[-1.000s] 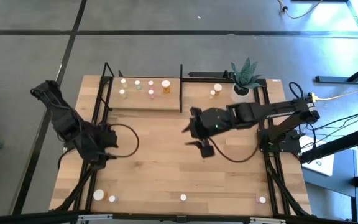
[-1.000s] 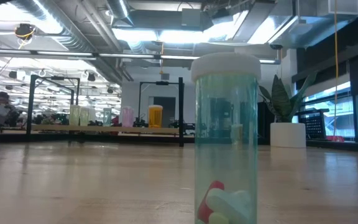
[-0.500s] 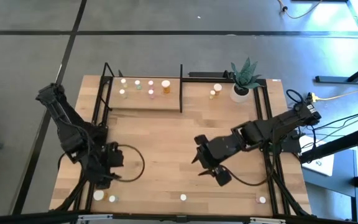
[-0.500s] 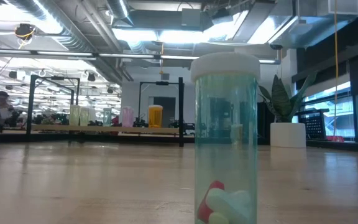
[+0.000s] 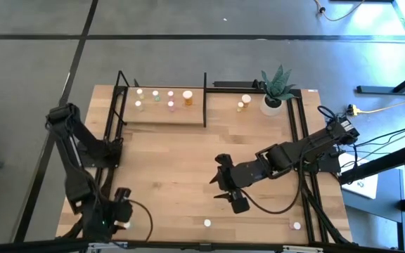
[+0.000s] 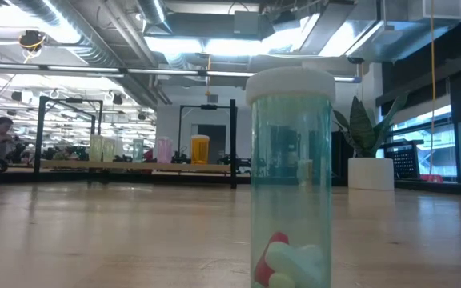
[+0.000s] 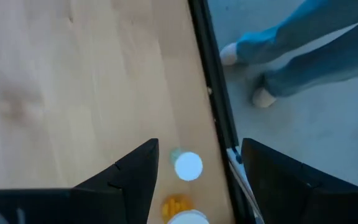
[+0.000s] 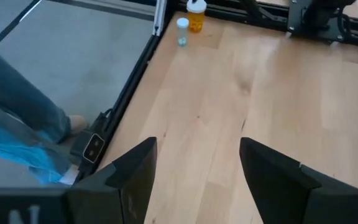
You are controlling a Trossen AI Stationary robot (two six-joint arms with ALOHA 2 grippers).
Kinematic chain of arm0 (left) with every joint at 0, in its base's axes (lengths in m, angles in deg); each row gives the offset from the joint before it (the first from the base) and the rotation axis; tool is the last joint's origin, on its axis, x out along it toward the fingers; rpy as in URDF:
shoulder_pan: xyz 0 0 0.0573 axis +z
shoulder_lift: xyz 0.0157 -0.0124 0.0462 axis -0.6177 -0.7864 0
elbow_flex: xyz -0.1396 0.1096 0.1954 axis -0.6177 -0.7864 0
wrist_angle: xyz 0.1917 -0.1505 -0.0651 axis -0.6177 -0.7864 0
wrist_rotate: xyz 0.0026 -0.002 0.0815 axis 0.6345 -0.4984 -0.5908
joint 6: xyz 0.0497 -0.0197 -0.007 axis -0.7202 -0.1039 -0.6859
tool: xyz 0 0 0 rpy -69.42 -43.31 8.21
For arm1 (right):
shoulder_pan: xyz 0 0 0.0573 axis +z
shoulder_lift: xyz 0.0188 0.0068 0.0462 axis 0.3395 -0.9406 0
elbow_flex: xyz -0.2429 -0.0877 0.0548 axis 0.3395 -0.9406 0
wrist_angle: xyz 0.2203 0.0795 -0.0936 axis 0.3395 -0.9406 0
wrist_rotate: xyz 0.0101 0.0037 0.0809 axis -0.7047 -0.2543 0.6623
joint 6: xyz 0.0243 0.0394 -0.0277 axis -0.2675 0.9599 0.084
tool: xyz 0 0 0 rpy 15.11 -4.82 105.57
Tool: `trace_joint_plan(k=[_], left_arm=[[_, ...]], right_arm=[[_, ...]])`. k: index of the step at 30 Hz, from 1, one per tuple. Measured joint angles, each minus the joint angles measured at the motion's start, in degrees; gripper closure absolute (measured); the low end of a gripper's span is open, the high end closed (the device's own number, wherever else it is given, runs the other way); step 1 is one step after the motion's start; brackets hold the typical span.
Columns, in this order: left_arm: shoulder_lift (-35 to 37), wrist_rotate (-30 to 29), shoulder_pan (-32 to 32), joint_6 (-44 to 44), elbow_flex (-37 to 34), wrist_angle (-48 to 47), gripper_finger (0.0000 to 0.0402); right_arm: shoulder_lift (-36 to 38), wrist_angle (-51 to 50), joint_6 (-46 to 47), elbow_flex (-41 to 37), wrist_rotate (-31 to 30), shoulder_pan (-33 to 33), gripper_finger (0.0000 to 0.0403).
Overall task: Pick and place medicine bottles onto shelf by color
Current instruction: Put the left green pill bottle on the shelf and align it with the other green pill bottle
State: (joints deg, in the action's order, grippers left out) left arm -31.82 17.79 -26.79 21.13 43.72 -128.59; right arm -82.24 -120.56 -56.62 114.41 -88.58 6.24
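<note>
Several medicine bottles (image 5: 171,93) stand on their bases on the shelf (image 5: 162,114) at the far left. Two more (image 5: 246,99) stand right of it. At the near-left corner a white-capped pale bottle (image 7: 188,166) and an orange bottle (image 7: 178,205) stand on the table. My left gripper (image 7: 197,168) hangs open above them, a finger on each side, touching neither. My right gripper (image 5: 230,195) is open over bare wood in the middle near part. In the low view a clear bottle (image 6: 290,176) with pills stands close to the camera.
A potted plant (image 5: 276,88) stands at the far right. Two single bottles (image 5: 207,223) (image 5: 297,226) stand along the near edge. A person's legs (image 7: 303,43) are on the floor just past the table's near edge. Bare wood lies in the table's middle.
My left gripper has swung toward the near edge and sunk over the bottles at the near-left corner, staying open. My right gripper has come from near the shelf toward the near edge, then slightly left, open throughout. No bottle has moved.
</note>
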Motion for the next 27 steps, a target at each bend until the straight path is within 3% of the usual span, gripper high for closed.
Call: trace_joint_plan(k=[10,27], left_arm=[[-7.44,0.04,-2.32,4.09,0.00,0.66,0.0179],[-10.90,-0.19,-3.51,6.65,0.00,0.68,0.0179]], right_arm=[[0.02,0.69,0.42,0.00,0.04,0.03,0.0172],[0.02,0.66,0.00,0.00,0.04,0.00,0.0172]])
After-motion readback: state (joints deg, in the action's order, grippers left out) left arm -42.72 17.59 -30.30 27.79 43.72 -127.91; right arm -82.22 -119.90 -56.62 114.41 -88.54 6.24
